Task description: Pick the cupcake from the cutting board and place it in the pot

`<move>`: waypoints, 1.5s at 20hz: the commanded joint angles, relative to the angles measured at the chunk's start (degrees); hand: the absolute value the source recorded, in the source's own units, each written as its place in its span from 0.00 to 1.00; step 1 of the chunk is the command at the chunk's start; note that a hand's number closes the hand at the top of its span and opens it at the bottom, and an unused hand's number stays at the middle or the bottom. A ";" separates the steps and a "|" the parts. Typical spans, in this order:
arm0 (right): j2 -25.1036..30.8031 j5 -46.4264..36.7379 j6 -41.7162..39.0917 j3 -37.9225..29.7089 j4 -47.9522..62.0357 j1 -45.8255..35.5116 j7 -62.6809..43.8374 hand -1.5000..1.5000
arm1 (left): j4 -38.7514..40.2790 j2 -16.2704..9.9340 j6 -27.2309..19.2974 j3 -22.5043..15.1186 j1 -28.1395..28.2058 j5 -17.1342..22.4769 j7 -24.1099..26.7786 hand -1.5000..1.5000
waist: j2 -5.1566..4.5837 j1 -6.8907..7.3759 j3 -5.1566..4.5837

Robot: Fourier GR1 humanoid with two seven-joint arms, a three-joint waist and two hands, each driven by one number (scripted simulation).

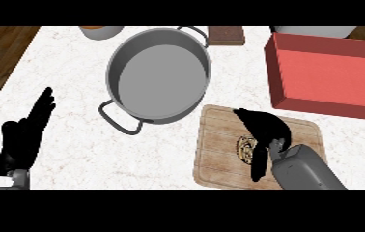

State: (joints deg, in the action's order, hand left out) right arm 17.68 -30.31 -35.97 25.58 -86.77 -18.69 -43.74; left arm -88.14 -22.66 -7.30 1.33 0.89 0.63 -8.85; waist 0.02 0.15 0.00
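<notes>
Head view shows my right robot hand (265,127) curled down over the cupcake (247,148) on the board (214,168), closing on it I judge, so it can go into the pot (158,75) alongside, left robot hand (25,132) resting open.

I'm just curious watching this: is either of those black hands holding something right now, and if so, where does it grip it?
It cannot be told. The right hand curls over the cutting board, partly hiding the cupcake that lies there. The left hand rests open at the left edge, holding nothing.
</notes>
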 commanded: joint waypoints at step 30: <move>-17.64 -7.67 28.75 15.81 16.61 -27.44 -22.34 1.00 | 1.95 5.77 6.09 -2.38 -7.09 -5.61 1.22 0.50 | -1.22 10.67 -0.22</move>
State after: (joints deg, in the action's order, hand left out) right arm 0.70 -37.91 -12.21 38.46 -72.63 -39.65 -57.89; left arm -86.46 -17.46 -1.30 -0.25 -4.30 -4.71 -6.88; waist -1.30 9.88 -0.17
